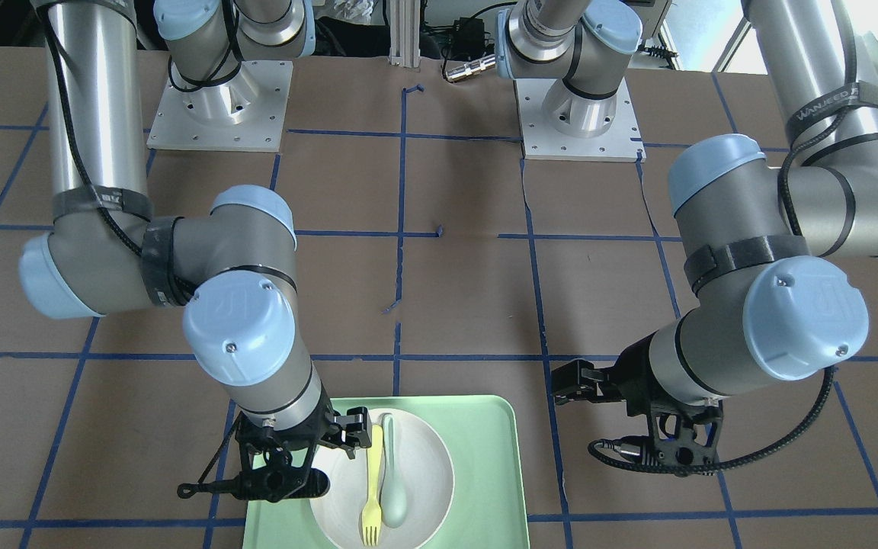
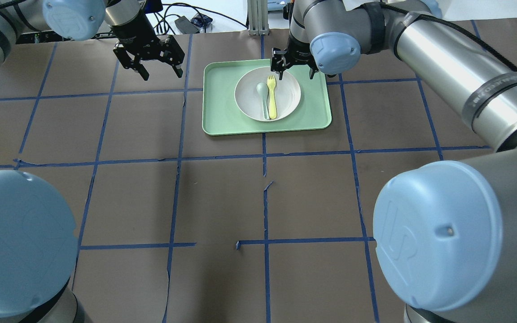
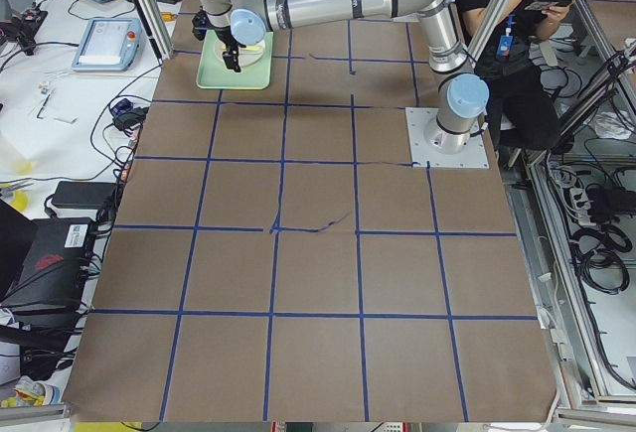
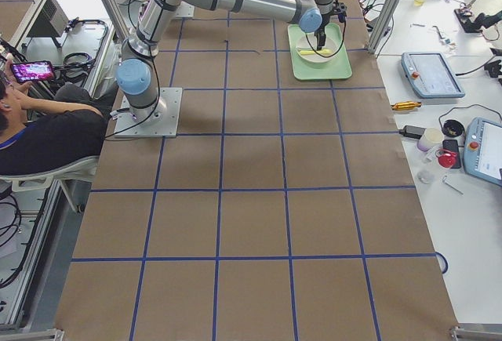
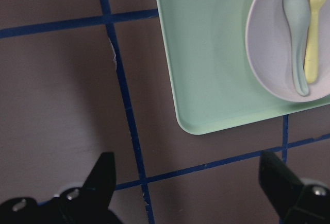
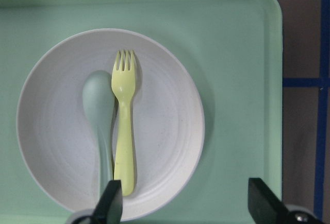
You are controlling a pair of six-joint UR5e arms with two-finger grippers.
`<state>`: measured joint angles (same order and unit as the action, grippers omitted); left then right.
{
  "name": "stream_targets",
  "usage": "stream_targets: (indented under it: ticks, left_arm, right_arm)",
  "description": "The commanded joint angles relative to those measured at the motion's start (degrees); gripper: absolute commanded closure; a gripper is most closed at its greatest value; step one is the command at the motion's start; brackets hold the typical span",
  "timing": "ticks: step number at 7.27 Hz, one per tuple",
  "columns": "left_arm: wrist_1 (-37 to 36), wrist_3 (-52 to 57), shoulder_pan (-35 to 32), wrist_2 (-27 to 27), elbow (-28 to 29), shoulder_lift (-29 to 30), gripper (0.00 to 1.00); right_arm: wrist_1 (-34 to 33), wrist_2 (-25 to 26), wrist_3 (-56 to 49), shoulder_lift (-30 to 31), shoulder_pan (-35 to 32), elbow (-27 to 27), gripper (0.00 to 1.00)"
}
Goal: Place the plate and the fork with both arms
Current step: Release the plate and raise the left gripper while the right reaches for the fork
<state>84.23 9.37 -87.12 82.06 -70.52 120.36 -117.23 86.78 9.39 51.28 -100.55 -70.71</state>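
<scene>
Both wide open and empty: right gripper (image 2: 293, 70) over the plate (image 6: 170, 131) holding fork (image 6: 124, 141) and spoon (image 6: 99, 105), left gripper (image 2: 161, 72) over the table (image 2: 222, 193) beside the tray (image 6: 237, 54).

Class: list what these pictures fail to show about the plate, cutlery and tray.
- Right wrist view: the grey-green plastic spoon's handle end sits behind a finger.
- Front-facing view: the bottom edge crops the round off-white plate and mint-green tray; the right gripper covers some rim.
- Left wrist view: the top edge crops the pale-yellow plastic fork's tines.
- Side views: cutlery too small.
</scene>
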Motion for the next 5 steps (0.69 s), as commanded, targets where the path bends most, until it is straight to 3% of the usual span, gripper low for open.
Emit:
stream_targets:
  ticks: [1, 5]
  left_arm:
    - [-2.92, 0.12, 0.02, 1.79, -1.47, -0.39, 0.00]
    - [-3.72, 0.04, -0.07, 1.79, -1.99, -1.00, 0.00]
  right_arm:
    - [-1.67, -0.99, 0.45, -4.16, -0.62, 2.24, 0.42]
    - [-4.93, -2.23, 2.21, -7.15, -1.76, 2.33, 0.43]
